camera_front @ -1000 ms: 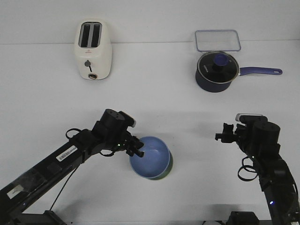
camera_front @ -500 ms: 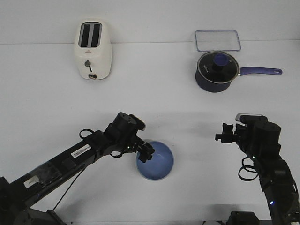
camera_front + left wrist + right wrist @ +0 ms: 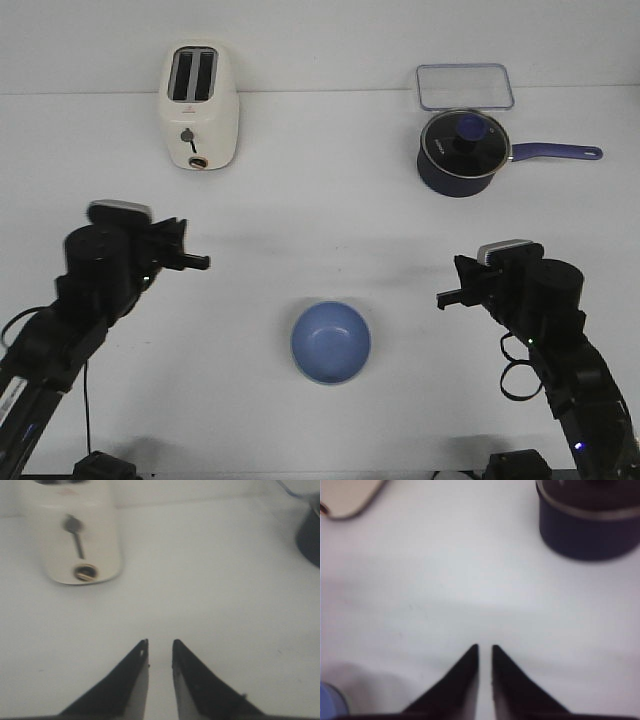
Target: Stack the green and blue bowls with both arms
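The periwinkle blue bowl [image 3: 331,343] sits upright on the white table at the front centre; its edge shows in the right wrist view [image 3: 329,701]. The mint green bowl does not show in any view. My left gripper [image 3: 200,262] hangs above the table to the left of and behind the bowl, well apart from it. Its jaws stand a narrow slit apart with nothing between them [image 3: 160,647]. My right gripper [image 3: 443,297] hangs to the right of the bowl, also apart, jaws almost together and empty [image 3: 485,650].
A cream toaster [image 3: 199,107] stands at the back left and shows in the left wrist view [image 3: 75,535]. A dark navy saucepan [image 3: 460,152] with a glass lid and long handle stands at the back right, with a clear lidded container [image 3: 464,86] behind it.
My left gripper has let go of the blue bowl's rim and drawn back far to the left and up. The right gripper has shifted slightly left and up. The bowl stays put.
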`<action>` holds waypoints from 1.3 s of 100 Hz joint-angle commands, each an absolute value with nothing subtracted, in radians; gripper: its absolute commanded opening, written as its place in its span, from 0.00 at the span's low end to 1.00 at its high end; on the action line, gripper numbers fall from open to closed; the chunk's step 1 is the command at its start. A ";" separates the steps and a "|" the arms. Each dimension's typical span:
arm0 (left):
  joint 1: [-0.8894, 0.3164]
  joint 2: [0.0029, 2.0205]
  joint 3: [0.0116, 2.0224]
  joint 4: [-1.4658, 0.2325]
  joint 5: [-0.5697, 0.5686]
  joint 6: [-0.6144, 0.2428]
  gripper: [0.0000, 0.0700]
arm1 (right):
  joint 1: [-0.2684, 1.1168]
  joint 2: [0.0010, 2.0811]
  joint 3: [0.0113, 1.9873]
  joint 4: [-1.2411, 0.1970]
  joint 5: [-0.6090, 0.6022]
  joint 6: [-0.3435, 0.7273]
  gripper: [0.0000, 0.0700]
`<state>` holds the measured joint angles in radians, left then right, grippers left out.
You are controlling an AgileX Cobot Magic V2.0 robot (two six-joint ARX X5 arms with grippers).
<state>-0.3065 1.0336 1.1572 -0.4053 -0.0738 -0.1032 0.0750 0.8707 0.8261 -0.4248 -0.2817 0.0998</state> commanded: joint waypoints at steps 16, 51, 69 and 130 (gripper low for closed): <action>-0.115 0.828 0.947 -0.299 -0.086 -0.051 0.02 | 0.080 0.616 0.659 -0.114 -0.258 0.088 0.00; 0.018 0.386 0.444 0.166 -0.086 -0.049 0.02 | 0.079 0.294 0.405 0.022 0.035 0.074 0.00; 0.017 0.371 0.444 0.173 -0.085 -0.049 0.02 | 0.079 0.295 0.405 0.023 0.027 0.074 0.00; 0.018 0.358 0.437 0.172 -0.086 -0.014 0.02 | 0.079 0.294 0.405 0.023 0.027 0.074 0.00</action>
<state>0.0158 0.3676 0.4351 0.1577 -0.0814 -0.0475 0.0776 0.2943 0.4011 0.0093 0.0273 0.0818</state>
